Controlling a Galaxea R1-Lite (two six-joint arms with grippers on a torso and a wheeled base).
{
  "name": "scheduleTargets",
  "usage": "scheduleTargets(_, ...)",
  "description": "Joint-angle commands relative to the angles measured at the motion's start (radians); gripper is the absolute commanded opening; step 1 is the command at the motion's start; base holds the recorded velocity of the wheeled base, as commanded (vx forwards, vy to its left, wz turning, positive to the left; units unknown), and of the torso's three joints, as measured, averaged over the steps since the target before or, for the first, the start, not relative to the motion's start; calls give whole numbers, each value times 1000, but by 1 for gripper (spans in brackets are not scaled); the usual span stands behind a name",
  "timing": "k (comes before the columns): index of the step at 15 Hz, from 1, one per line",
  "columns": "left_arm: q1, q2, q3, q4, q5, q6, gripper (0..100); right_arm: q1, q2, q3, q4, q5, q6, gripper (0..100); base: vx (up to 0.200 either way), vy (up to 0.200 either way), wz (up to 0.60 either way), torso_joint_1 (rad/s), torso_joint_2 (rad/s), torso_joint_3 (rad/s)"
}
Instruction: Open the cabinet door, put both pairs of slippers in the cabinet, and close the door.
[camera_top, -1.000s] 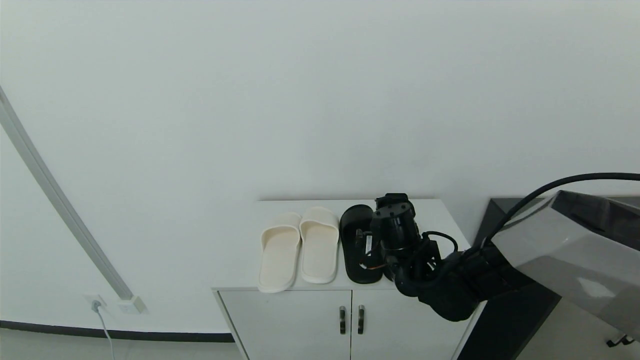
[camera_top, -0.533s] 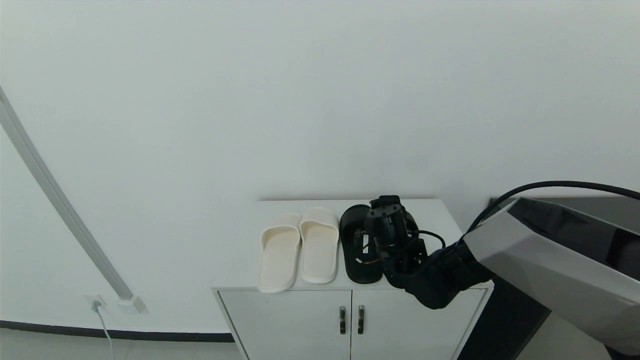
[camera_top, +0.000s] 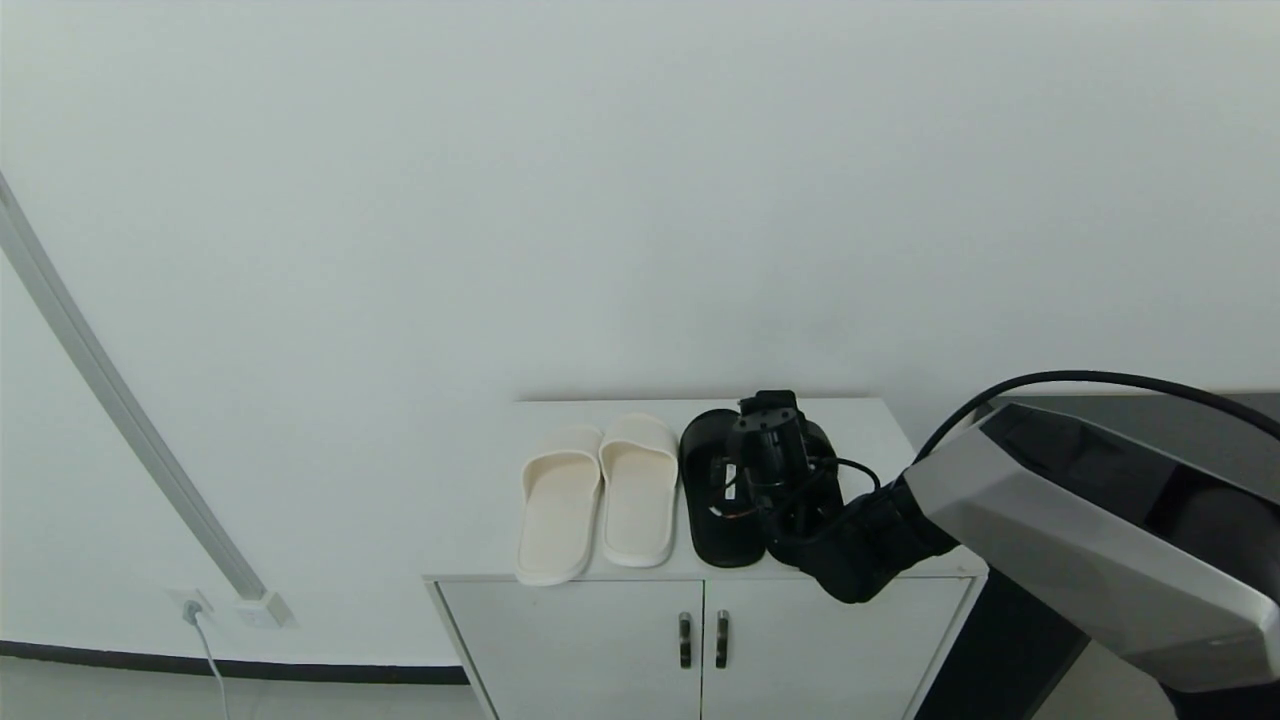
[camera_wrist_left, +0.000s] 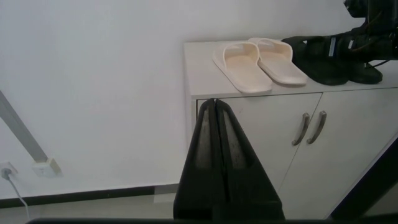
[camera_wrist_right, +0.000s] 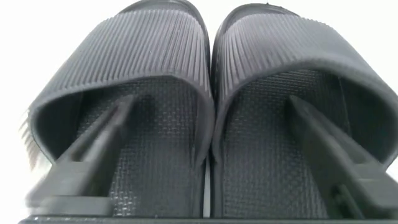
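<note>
The right pincer (camera_wrist_right: 211, 106), its fingers (camera_wrist_right: 99, 143) apart with one inside each of the black slippers (camera_wrist_right: 149, 68), should close firmly on both inner strap walls before lifting

A plain indoor room set up like a home hallway. A low white cabinet (camera_top: 580, 640) with two handled doors stands against a bare white wall (camera_top: 600, 200), with white slippers (camera_top: 598, 500) and black slippers (camera_top: 712, 480) on top. Left of the cabinet are a socket (camera_top: 190, 606), slanting trunking (camera_top: 110, 390) and dark skirting (camera_top: 300, 670).
</note>
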Motion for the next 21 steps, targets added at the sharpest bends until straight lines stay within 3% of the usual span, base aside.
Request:
scheduleTargets(1, 1, 1, 0, 0, 0, 0, 0, 0, 3, -3, -1, 0, 0, 0, 0, 0, 0, 0, 0, 0)
scheduleTargets(11, 1, 1, 0, 0, 1, -2, 0, 8, -113, 63, -2, -11, -4, 0, 0, 0, 0, 0, 0, 0)
scheduleTargets(14, 1, 1, 0, 1, 1, 8, 0, 25, -336, 265, -7, 18, -35, 0, 0, 0, 0, 0, 0, 0)
scheduleTargets(18, 1, 1, 0, 0, 1, 6, 0, 84, -627, 566, -13, 168, -66, 0, 0, 0, 0, 0, 0, 0)
scheduleTargets(21, 1, 1, 0, 0, 3, 1, 0, 110, -794, 755, -13, 388, -99, 0, 0, 0, 0, 0, 0, 0)
